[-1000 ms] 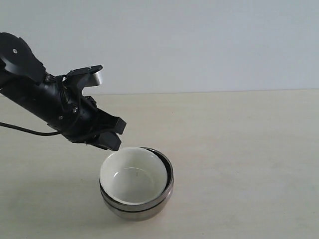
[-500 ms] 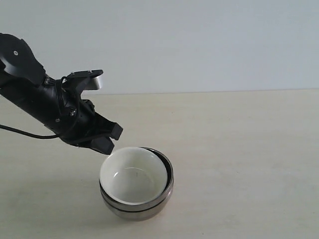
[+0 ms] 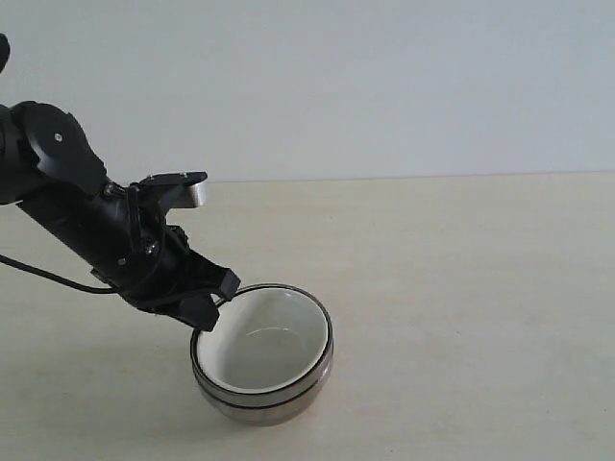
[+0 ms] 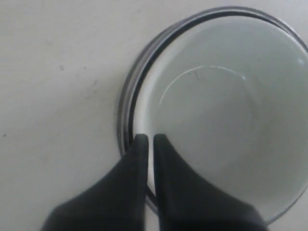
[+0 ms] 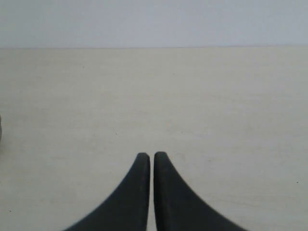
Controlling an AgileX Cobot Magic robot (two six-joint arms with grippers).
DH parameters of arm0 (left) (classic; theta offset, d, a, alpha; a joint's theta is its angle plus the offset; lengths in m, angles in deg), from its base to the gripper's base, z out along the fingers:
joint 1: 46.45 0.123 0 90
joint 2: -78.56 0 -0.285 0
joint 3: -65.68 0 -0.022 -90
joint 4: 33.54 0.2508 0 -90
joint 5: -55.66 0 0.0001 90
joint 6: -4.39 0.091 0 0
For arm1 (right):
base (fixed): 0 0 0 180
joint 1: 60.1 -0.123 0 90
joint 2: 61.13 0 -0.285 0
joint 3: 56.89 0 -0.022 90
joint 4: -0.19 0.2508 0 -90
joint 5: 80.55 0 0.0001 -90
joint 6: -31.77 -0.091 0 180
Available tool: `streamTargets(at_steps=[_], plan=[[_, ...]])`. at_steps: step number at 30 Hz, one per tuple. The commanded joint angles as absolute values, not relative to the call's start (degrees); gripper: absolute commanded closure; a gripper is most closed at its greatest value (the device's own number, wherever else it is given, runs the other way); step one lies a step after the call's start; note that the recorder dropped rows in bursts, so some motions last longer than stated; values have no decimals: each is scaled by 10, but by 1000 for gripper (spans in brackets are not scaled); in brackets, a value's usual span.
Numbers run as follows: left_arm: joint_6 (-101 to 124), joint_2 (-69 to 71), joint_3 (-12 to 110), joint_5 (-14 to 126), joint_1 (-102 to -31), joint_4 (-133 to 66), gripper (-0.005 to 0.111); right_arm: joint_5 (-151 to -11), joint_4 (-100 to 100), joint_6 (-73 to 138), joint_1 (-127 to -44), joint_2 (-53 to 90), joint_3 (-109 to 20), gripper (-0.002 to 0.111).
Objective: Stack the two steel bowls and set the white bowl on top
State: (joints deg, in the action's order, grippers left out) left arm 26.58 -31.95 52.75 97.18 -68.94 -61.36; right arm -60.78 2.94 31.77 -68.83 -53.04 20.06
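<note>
The white bowl (image 3: 264, 348) sits level inside the two steel bowls (image 3: 281, 403), which are nested on the table near its front. In the left wrist view the white bowl (image 4: 226, 125) fills the steel rim (image 4: 126, 110). My left gripper (image 3: 211, 312) is shut, with its tips (image 4: 149, 138) at the white bowl's left rim and nothing held between them. Its arm slants down from the left. My right gripper (image 5: 152, 155) is shut and empty over bare table, and it does not show in the exterior view.
The pale wooden table (image 3: 461, 288) stretches right of and behind the stack, up to a plain light wall. A black cable (image 3: 48, 274) trails from the left arm at the left edge.
The left gripper shut, then dropped onto the white bowl's left rim. The white bowl, tilted and sticking up on the left before, now lies level inside the steel bowls.
</note>
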Motion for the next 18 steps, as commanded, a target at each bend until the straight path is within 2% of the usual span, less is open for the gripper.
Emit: streamTargets(at_steps=[1,18], plan=[[259,-325,526,972,-690,-611,103,-610,26,318,-686,-533,203,108],[258,-236,533,983,-690,-616,103,-610,26,318,-686,-533,203,108]])
